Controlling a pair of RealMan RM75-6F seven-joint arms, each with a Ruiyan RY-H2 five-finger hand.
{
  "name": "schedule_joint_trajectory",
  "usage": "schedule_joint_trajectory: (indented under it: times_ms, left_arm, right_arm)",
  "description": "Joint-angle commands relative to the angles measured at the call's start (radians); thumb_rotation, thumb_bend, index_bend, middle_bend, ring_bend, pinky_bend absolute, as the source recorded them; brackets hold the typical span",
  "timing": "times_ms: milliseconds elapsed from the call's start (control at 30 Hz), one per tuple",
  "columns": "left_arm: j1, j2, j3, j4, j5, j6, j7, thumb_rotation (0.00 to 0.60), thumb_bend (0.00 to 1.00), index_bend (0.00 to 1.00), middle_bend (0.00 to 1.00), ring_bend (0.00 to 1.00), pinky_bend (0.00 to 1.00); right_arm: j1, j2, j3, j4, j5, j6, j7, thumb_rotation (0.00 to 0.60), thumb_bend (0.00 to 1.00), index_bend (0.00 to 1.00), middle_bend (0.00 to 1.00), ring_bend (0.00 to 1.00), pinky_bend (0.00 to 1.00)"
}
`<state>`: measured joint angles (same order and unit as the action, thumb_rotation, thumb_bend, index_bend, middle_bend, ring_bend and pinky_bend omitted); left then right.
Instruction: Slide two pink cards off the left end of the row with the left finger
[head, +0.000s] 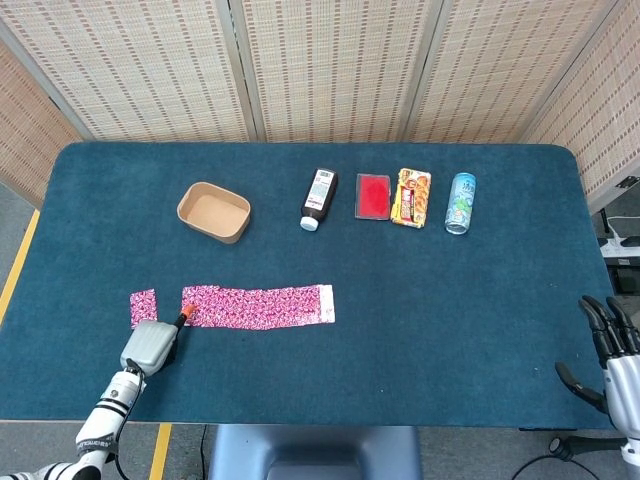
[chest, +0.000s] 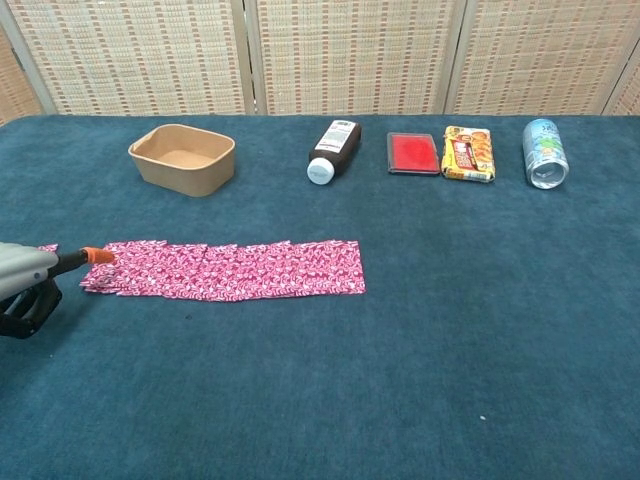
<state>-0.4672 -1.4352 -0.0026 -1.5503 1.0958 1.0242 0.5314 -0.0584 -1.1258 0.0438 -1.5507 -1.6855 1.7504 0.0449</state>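
A row of overlapping pink patterned cards (head: 258, 306) (chest: 226, 270) lies on the blue table. One pink card (head: 143, 307) sits apart, just left of the row. My left hand (head: 150, 343) (chest: 28, 282) is at the row's left end, with one orange-tipped finger (head: 184, 316) (chest: 97, 256) stretched out over the leftmost card; I cannot tell if it touches. In the chest view the hand hides most of the separated card. My right hand (head: 607, 358) hangs over the table's right front corner, its fingers apart and holding nothing.
Along the back stand a brown paper bowl (head: 213, 212) (chest: 182, 158), a dark bottle lying on its side (head: 319, 198) (chest: 333, 151), a red case (head: 373, 196) (chest: 413, 153), a snack pack (head: 411, 197) (chest: 468, 153) and a can (head: 460, 203) (chest: 544, 153).
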Motion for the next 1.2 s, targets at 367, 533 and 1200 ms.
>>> schedule_joint_trajectory:
  times_ms: [367,533,1200]
  left_arm:
    - [-0.015,-0.029,0.009,0.005,-0.006,-0.017,0.008,0.6,0.86,0.0,0.71,0.66,0.65]
    - [-0.019,-0.038,0.014,0.023,-0.025,-0.03,0.019,0.6,0.86,0.0,0.71,0.66,0.65]
    - [-0.021,-0.049,0.002,0.121,-0.159,-0.034,0.063,0.6,0.86,0.0,0.71,0.66,0.66]
  right_arm:
    - [0.001,0.003,0.001,-0.003,0.003,-0.003,0.001,0.6,0.13,0.0,0.08,0.0,0.25]
    - [0.001,0.003,0.0,-0.001,0.001,-0.001,0.004,0.6,0.13,0.0,0.08,0.0,0.25]
    - [0.003,0.001,-0.002,-0.002,0.001,-0.009,-0.004,0.6,0.13,0.0,0.08,0.0,0.25]
